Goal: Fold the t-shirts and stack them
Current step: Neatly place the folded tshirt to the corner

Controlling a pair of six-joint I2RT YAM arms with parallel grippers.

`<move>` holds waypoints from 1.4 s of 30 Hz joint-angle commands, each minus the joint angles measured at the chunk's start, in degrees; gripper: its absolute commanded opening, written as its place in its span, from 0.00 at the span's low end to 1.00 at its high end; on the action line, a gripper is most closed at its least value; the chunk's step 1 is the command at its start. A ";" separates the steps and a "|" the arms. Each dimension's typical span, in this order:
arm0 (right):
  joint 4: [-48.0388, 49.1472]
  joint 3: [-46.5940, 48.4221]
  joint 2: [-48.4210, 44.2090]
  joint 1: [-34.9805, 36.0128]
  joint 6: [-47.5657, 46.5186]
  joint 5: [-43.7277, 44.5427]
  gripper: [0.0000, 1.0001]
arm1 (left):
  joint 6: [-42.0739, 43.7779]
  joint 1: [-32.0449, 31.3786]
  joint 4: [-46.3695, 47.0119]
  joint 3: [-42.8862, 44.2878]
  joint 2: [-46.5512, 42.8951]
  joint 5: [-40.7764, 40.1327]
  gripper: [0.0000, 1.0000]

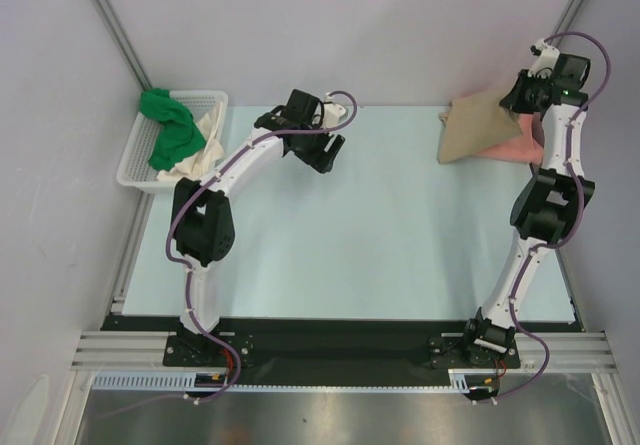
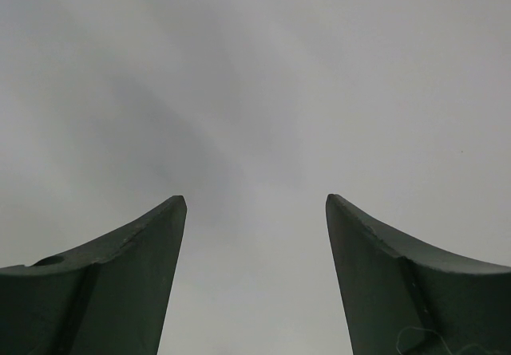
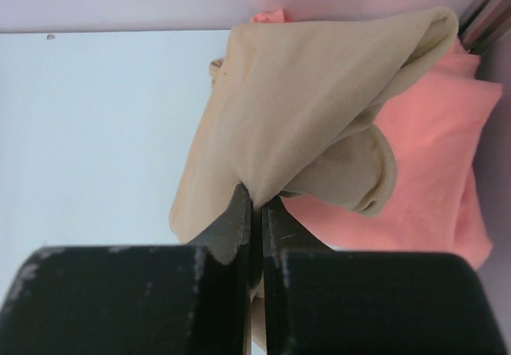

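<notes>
Green t-shirt [image 1: 168, 130] and cream t-shirt [image 1: 208, 137] lie in the basket [image 1: 200, 94] at left; the left tool [image 2: 255, 203] hangs spread, empty. At right the right tool [image 3: 255, 199] pinches the tan t-shirt [image 3: 303, 108] over the salmon t-shirt [image 3: 435, 147]; so thin a bite may slip and spoil the fold.

From above you see only a strip of the salmon pink shirt [image 1: 508, 152]: the tan shirt [image 1: 475, 130] covers most of it and the right arm [image 1: 553, 180] crosses its right end. The right gripper [image 1: 522, 97] hides its own fingertips there. In the right wrist view, the tan shirt's lower edge vanishes behind the fingers [image 3: 231, 227]. In the basket [image 1: 130, 165], the cream shirt [image 1: 208, 131] lies mostly under the green shirt [image 1: 168, 130], so you cannot tell its shape. The left gripper [image 2: 255, 203] is cut off by the bottom edge of its wrist view, against featureless grey.
</notes>
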 commanded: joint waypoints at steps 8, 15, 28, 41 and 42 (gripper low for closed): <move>3.12 6.17 1.44 -2.79 -1.36 0.26 0.00 | 0.85 -1.10 0.50 3.06 0.08 0.00 0.77; 4.09 7.23 4.08 -3.41 -1.97 3.51 0.00 | 1.29 -1.98 0.23 3.24 0.44 -0.62 0.77; 7.16 10.83 9.88 -2.36 -2.32 18.19 0.00 | 2.25 -2.77 0.41 1.75 1.23 -2.47 0.77; 9.10 13.56 14.71 -0.95 -3.64 25.74 0.00 | 2.87 -3.83 -0.29 3.60 3.08 -3.52 0.78; 9.36 13.47 14.63 -0.34 -3.64 26.71 0.00 | 2.87 -3.92 -0.30 3.68 2.99 -3.61 0.78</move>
